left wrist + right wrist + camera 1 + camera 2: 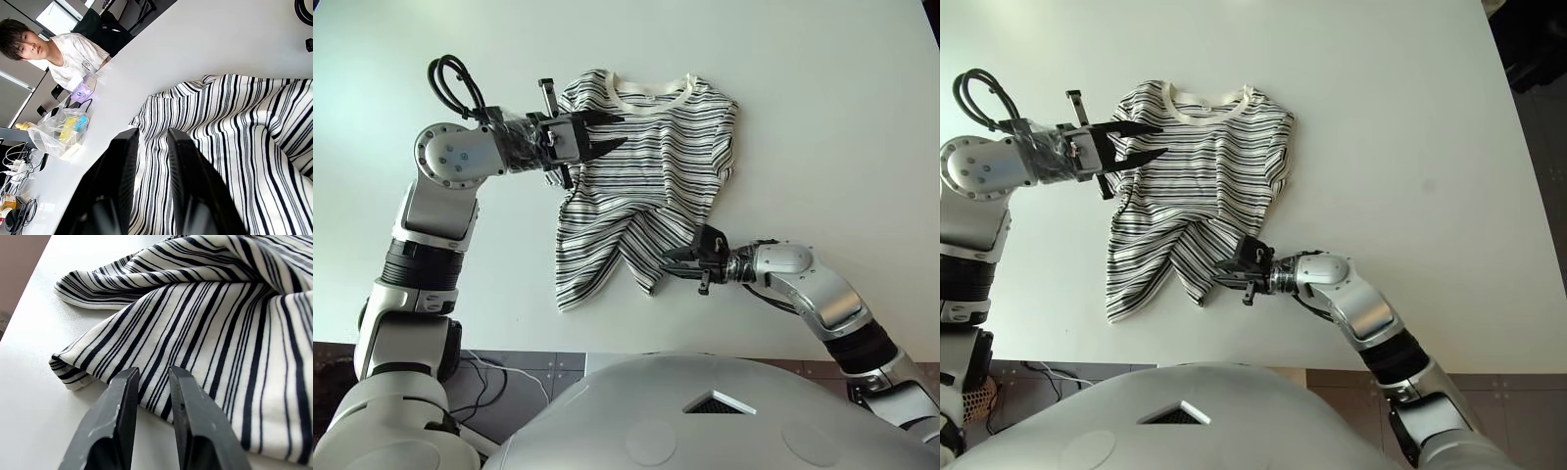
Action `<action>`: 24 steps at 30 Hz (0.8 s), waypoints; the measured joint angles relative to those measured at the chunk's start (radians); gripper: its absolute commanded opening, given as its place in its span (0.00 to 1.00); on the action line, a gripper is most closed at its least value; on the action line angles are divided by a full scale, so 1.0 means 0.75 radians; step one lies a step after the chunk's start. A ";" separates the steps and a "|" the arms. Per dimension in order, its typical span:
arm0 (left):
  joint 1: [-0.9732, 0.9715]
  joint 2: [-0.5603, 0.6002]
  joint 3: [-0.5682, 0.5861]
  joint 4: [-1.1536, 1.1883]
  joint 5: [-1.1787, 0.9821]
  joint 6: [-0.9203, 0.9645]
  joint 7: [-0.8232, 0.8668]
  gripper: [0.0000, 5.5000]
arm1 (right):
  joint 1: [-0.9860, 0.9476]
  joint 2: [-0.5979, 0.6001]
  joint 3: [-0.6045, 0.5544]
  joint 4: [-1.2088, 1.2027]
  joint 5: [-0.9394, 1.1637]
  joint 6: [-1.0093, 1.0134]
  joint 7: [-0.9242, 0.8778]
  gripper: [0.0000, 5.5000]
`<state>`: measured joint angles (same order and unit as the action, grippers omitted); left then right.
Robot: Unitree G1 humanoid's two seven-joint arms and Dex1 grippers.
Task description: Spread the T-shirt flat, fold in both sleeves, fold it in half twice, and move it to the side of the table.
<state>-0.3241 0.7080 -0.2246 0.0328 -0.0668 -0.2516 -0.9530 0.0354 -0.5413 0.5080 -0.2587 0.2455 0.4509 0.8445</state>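
T-shirt [651, 166] lies mid-table [842, 117], long axis far edge to near edge, collar far, hem bunched near. My right gripper [672, 262], fingers slightly apart and holding nothing, sits right at that hem, so it's the nearer arm. Left gripper [619, 130], fingers apart, hovers over the shirt's left side.

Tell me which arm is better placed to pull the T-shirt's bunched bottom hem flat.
Right. The right gripper sits open beside the bunched hem of the T-shirt, fingers pointing at it. The left gripper, also open, hangs over the sleeve near the collar, farther from that hem.
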 measured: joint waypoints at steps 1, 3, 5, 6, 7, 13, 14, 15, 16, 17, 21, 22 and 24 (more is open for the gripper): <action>0.010 0.001 0.003 -0.008 0.000 0.008 0.000 0.19 | 0.028 -0.039 -0.018 -0.031 0.001 0.001 0.013 0.20; 0.054 0.010 0.014 -0.052 0.001 0.013 0.001 0.19 | 0.129 -0.159 -0.078 -0.124 0.025 -0.002 0.048 0.20; 0.105 0.021 0.037 -0.098 0.004 0.016 0.003 0.19 | 0.214 -0.261 -0.135 -0.197 0.045 -0.007 0.085 0.20; 0.159 0.042 0.045 -0.142 0.005 0.023 0.006 0.19 | 0.276 -0.347 -0.182 -0.253 0.053 -0.008 0.119 0.20; 0.213 0.053 0.048 -0.177 0.006 0.033 0.007 0.19 | 0.320 -0.410 -0.226 -0.292 0.073 -0.006 0.142 0.20; 0.560 0.106 0.048 -0.451 -0.012 0.131 0.007 0.19 | 0.359 -0.491 -0.374 -0.398 0.138 0.081 0.148 0.20; 0.638 0.144 0.054 -0.490 -0.038 0.126 -0.024 0.19 | 0.364 -0.477 -0.387 -0.408 0.139 0.093 0.124 0.20; 0.680 0.166 0.054 -0.493 -0.037 0.114 -0.036 0.19 | 0.370 -0.471 -0.389 -0.409 0.139 0.098 0.113 0.20; 0.726 0.189 0.054 -0.492 -0.026 0.103 -0.046 0.19 | 0.377 -0.463 -0.389 -0.410 0.139 0.101 0.102 0.20; 0.766 0.209 0.051 -0.477 0.014 0.082 -0.048 0.19 | 0.379 -0.456 -0.389 -0.410 0.139 0.103 0.095 0.20; 0.848 0.253 0.031 -0.357 0.182 -0.014 -0.020 0.19 | 0.377 -0.456 -0.393 -0.422 0.148 0.117 0.095 0.20; 0.846 0.254 0.030 -0.330 0.210 -0.066 0.004 0.19 | 0.377 -0.456 -0.393 -0.426 0.147 0.118 0.095 0.20; 0.812 0.253 0.012 -0.265 0.251 -0.140 0.040 0.19 | 0.394 -0.444 -0.366 -0.425 0.138 0.116 0.087 0.20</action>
<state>0.2852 0.8981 -0.2157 -0.1657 0.1214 -0.3569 -0.9228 0.3308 -0.8739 0.2333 -0.5774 0.3487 0.5383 0.9099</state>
